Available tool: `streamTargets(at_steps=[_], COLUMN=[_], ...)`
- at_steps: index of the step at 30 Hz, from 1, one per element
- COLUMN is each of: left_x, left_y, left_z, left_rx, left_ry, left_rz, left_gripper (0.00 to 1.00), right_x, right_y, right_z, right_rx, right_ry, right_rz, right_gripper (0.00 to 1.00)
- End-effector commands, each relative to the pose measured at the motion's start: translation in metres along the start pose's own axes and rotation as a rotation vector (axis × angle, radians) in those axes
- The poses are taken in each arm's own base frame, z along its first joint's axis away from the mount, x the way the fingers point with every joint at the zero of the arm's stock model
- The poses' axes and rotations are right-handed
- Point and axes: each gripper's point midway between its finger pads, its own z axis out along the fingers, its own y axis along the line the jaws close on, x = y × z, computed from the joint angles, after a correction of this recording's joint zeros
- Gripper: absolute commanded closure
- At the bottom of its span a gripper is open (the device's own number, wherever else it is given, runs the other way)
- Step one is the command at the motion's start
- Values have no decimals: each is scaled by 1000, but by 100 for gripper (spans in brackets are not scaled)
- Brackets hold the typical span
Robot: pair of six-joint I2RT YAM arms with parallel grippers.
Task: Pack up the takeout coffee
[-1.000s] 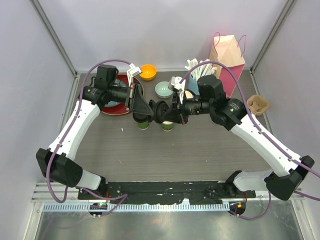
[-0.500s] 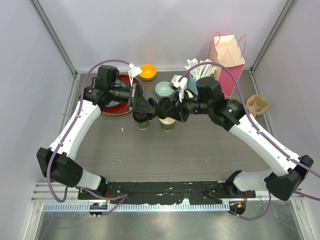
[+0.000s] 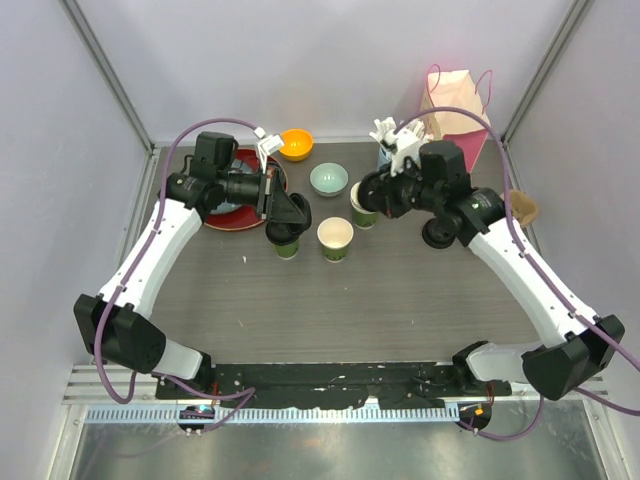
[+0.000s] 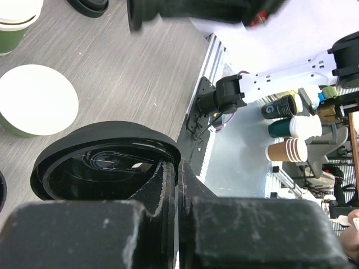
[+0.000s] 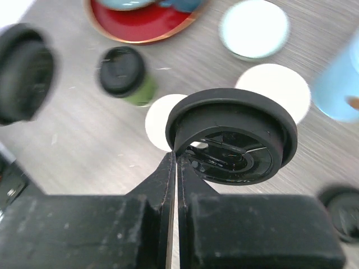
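Jaws of left gripper [image 4: 171, 168]: were clamped on a black lid [image 4: 101, 162].
Jaws of right gripper [image 5: 175, 159]: were clamped on a second lid [image 5: 235, 134].
Cup [image 3: 335, 236]: was seen uncovered.

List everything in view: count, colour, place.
lidded paper cup: one, green with a black lid, table centre-left
open paper cups: two, green outside, cream inside, table centre
loose lid: one, black, on the table by the right arm
held lid: two, black, one in each gripper
plate: one, red, far left
orange bowl: one, far edge
pale green bowl: one, beside it
cup of sticks: one, light blue, far side
paper bag: one, pink, far right corner
cardboard holder: one, brown, right edge
left gripper: black, shut on a lid
right gripper: black, shut on a lid
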Motion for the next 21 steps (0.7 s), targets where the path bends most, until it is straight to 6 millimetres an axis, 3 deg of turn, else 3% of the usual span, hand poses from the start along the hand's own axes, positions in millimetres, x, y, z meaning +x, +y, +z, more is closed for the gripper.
streamTargets(at_steps=[1,5,10,13,17,21], left_x=[-13,-13,-14,-15,-15,-15], left_y=[-5,-3,-5,-4,-5,-4], left_z=[-7,-8,-10,-11,-11,-10], left_rx=[-37,-51,-60,-70,-64,-61], left_ry=[-31,-30,-31,-33,-32,-35], left_rz=[73,78,89,94,96,94], left_gripper=[100,100,100,100,100,100], right_x=[15,50,92,104,116,126], right_y=[-61,-99,-106,-117,-166,-199], right_z=[-7,-9,5,5,-4,9], right_rx=[217,361,351,378,461,463], right_ry=[38,148,265,289,300,326], right_rz=[108,164,230,264,345,386], right_gripper=[99,99,99,99,99,99])
